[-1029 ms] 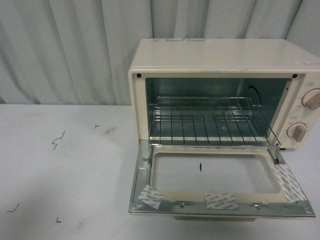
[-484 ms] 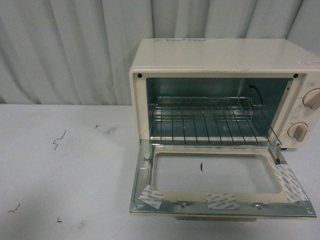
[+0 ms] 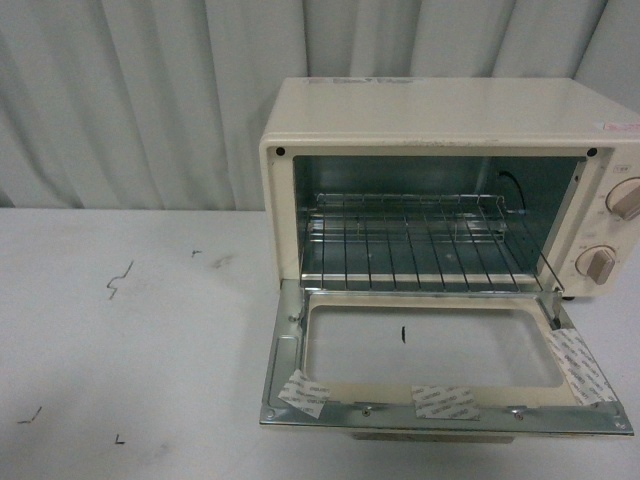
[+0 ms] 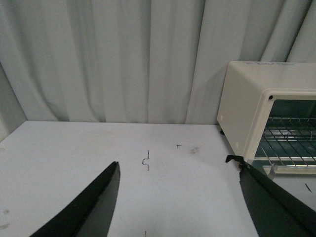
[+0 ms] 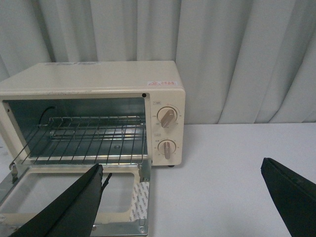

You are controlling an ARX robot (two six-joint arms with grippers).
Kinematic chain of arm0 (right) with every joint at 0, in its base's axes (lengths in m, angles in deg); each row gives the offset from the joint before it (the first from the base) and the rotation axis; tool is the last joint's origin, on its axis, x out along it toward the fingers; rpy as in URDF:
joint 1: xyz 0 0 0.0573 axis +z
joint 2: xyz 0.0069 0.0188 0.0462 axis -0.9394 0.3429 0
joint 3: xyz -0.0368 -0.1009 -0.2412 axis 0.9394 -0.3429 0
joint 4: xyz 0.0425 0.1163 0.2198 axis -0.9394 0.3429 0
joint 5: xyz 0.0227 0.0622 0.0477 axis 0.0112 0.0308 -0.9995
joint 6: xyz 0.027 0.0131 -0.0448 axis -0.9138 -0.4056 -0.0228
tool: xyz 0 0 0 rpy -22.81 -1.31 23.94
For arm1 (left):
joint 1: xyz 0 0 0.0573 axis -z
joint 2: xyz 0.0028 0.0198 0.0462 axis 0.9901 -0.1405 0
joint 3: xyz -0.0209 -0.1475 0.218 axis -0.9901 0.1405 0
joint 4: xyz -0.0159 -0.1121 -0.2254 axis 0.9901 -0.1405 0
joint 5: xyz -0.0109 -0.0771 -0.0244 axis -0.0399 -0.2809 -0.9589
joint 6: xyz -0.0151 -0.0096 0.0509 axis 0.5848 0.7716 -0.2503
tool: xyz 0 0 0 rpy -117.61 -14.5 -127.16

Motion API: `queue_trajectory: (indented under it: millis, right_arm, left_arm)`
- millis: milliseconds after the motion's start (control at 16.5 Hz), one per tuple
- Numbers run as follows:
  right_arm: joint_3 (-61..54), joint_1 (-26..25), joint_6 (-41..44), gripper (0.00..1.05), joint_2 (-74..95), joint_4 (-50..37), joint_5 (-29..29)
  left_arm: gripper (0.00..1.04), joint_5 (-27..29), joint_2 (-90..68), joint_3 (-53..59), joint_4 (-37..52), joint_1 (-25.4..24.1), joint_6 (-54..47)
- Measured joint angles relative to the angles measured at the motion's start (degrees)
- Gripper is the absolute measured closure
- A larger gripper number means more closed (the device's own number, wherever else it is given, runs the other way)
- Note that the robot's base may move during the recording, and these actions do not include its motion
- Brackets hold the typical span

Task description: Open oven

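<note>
Front view: the small cream boxy toaster oven (image 3: 440, 190) stands on the white table (image 3: 130, 330), towards its right side, before a pale pleated curtain (image 3: 130, 100). Its glass-windowed door (image 3: 440, 365) lies folded down to roughly level, inner face up, with three strips of printed tape (image 3: 444, 402) along its metal frame. The wire rack (image 3: 420, 245) inside is fully exposed, and two round beige knobs (image 3: 600, 264) sit on the right panel. Neither arm appears here. By this evidence the opening appears complete; nothing seems left but to keep clear.

Left wrist view: the left tool (image 4: 182, 202) hangs over bare table to the left of the oven, well apart from it. Its two dark fingers (image 4: 94, 207) are spread wide with nothing between them. Only the oven's left corner and part of the rack show.

Right wrist view: the right tool (image 5: 187, 202) faces the oven front from nearby, above the table. Its fingers (image 5: 64, 207) are likewise spread wide and empty; one overlaps the lowered door in the picture, though contact cannot be judged.
</note>
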Motion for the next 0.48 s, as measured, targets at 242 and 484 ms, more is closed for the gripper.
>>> queue_trajectory:
  millis: [242, 484]
  right_arm:
    - [0.0, 0.0, 0.0, 0.06, 0.1, 0.1, 0.0]
    - [0.0, 0.0, 0.0, 0.06, 0.0, -0.1, 0.0]
  left_arm:
    - [0.08, 0.0, 0.0, 0.0, -0.1, 0.0, -0.1]
    - [0.07, 0.0, 0.0, 0.0, 0.1, 0.0, -0.1]
